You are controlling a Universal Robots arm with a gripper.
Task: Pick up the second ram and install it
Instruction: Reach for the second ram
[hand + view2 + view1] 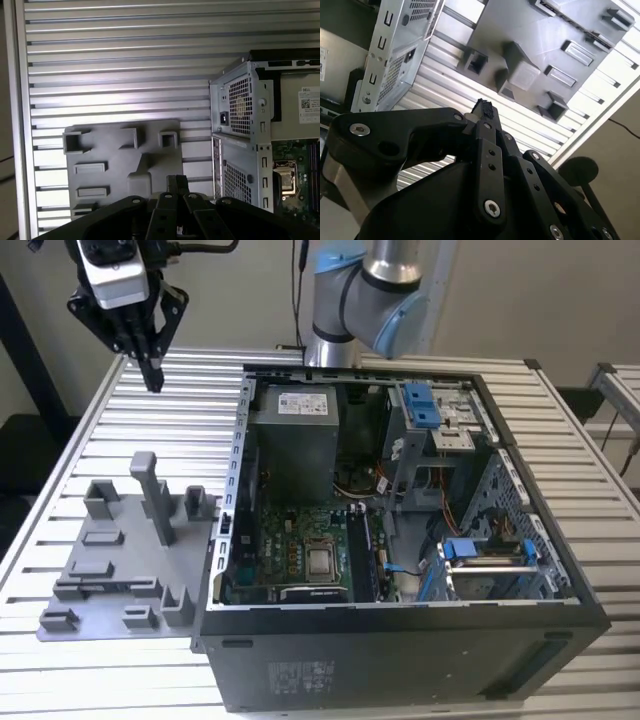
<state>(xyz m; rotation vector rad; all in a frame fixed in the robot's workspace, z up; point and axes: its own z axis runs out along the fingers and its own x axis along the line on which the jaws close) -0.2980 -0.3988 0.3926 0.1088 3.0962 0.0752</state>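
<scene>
The gripper [153, 380] hangs high over the far corner of the slatted metal table [190, 410], at the exterior view's left, well apart from the open computer case [400, 650]. Its fingers point straight down and are pressed together at the tips, with nothing between them. Both wrist views show the same: the black fingertips meet in the second wrist view [484, 107] and in the first wrist view [176, 181].

Below the gripper lies the grey holder plate [110, 570], flat on the table just beside the case's side wall. Its blocks, posts and slots carry one stick in the second wrist view [510, 20].

The second ram [366, 552] appears to sit in the grey holder plate. A long, dark, narrow strip stands on edge in the memory slots, just beside the processor socket [320, 562] on the exterior view's right. Whether that strip is 1 stick or 2 side by side, I cannot tell.

The arm [370, 290] rises behind the case.
</scene>
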